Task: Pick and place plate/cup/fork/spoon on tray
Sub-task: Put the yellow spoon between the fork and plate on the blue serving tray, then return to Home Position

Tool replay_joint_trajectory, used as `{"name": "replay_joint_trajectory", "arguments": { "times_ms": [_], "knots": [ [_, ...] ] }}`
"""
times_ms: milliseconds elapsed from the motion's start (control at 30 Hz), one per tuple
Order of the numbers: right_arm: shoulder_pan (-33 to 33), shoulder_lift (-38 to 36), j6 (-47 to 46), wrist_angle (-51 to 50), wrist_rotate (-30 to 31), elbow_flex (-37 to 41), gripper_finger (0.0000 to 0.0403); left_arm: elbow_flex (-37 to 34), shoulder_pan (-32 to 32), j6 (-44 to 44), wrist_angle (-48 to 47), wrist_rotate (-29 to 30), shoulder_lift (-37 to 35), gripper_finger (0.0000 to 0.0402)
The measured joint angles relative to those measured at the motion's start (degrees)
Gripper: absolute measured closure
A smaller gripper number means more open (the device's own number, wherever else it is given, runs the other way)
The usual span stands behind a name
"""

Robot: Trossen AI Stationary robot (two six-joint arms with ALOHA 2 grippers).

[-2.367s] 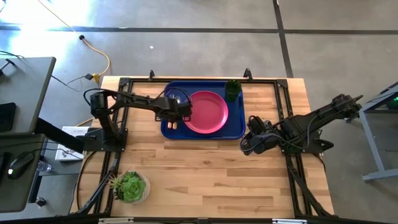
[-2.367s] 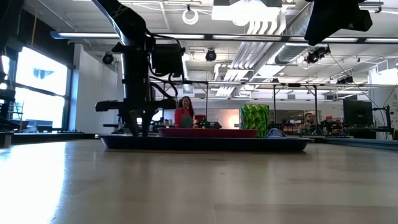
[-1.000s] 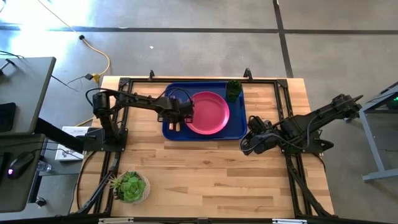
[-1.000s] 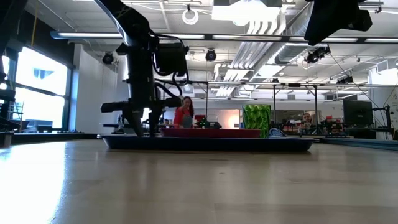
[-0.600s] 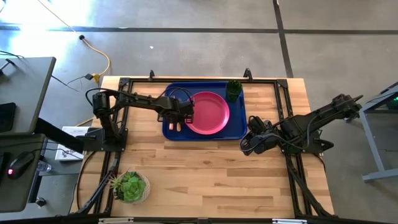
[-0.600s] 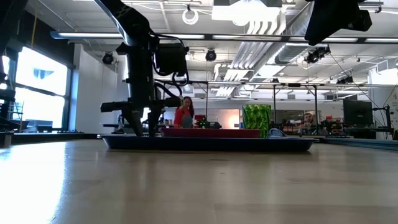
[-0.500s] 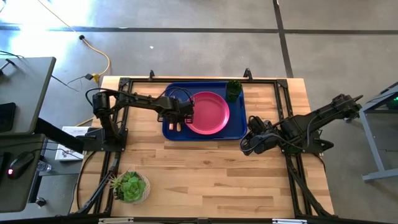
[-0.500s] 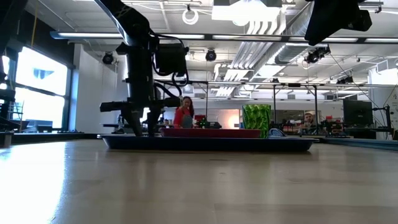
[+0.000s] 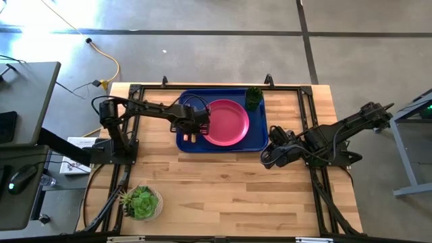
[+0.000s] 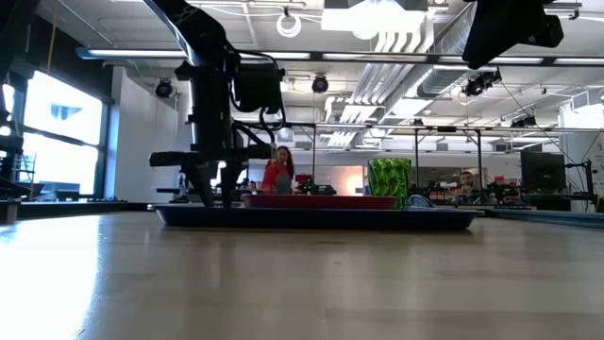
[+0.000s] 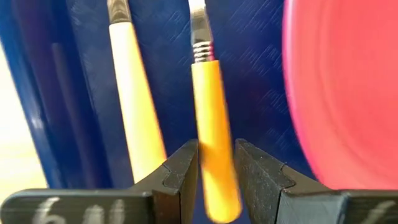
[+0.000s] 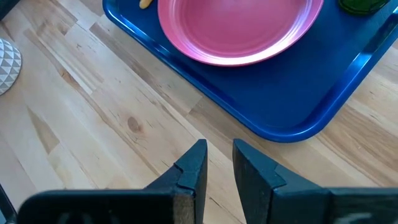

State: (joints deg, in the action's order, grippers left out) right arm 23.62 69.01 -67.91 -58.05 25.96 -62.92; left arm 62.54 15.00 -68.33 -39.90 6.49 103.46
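The dark-blue tray (image 9: 256,138) lies at the table's far middle. On it rest the pink-red plate (image 9: 226,121) and, in its far right corner, the green cup (image 9: 253,98). Left of the plate lie two orange-handled utensils; their heads are out of the wrist view, so which is the fork and which the spoon does not show. My left gripper (image 11: 216,152) points down, part open around the darker handle (image 11: 210,93); the paler one (image 11: 134,106) lies beside it. My right gripper (image 12: 219,152) hovers narrowly open above the bare wood, near the tray's near right corner. My left gripper has the darker orange handle near its free end (image 11: 214,140) between its two parted fingers. The fingers come from above, pointing down, and lie across the handle. The fingertips (image 10: 212,198) stand at tray level; whether the utensil is lifted off the tray I cannot tell.
A potted succulent (image 9: 140,202) stands at the table's near left. Bare wood runs along the near side and the right of the tray (image 12: 292,93). People and desks show in the room beyond the table in the low view.
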Motion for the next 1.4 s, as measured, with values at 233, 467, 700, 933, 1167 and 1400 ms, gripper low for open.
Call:
{"name": "replay_joint_trajectory", "arguments": {
  "times_ms": [233, 467, 700, 933, 1167, 1400],
  "knots": [
    [0.00, 0.00, 0.01, 0.00, 0.02, 0.00, 0.0336, -0.02, 0.00, 0.00, -0.13, -0.40, -0.17, 0.0305],
    [0.00, 0.00, 0.01, -0.01, 0.02, 0.00, 0.0336, -0.02, 0.00, 0.00, -0.19, -0.40, -0.30, 0.0305],
    [0.00, 0.00, 0.01, -0.01, 0.04, 0.02, 0.0336, -0.02, 0.04, 1.11, -0.98, -0.09, -3.84, 0.0305],
    [0.00, 0.00, 0.01, 0.01, 0.04, 0.02, 0.0336, -0.04, -0.92, 7.78, -0.98, -2.44, -11.81, 0.0305],
    [0.00, 0.00, 1.27, 1.34, 0.41, 0.02, 0.0336, -0.04, -5.75, 12.14, 0.82, -2.56, -23.15, 0.0305],
    [-0.21, 0.00, 1.14, 3.56, 6.10, 0.02, 0.0336, -0.04, -12.27, 25.92, 3.66, -2.52, -35.38, 0.0305]
  ]
}}
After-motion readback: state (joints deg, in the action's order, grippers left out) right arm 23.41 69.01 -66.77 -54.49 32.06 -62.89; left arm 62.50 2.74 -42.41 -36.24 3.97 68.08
